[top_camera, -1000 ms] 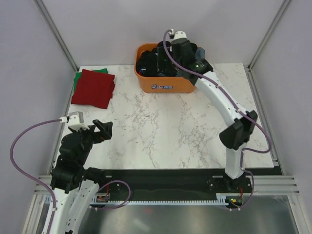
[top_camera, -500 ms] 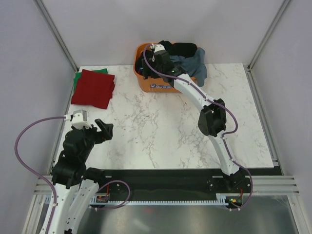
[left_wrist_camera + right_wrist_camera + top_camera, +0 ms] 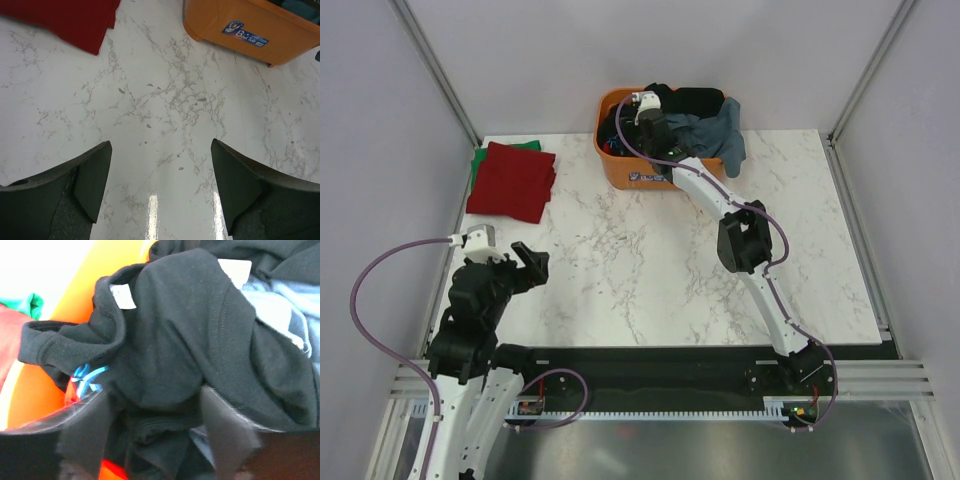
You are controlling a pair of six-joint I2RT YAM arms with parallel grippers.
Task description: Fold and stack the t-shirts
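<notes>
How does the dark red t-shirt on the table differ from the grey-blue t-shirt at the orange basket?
The dark red t-shirt is folded flat; the grey-blue t-shirt is crumpled and unfolded. The dark red t-shirt lies on the table, on top of a green t-shirt; the grey-blue t-shirt sits in the orange basket and hangs over its rim. Both are plain, soft cloth.

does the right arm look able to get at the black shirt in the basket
Probably yes: the right pincer hangs over the orange basket, jaws open either side of the black t-shirt, which lies on top with nothing covering it.
</notes>
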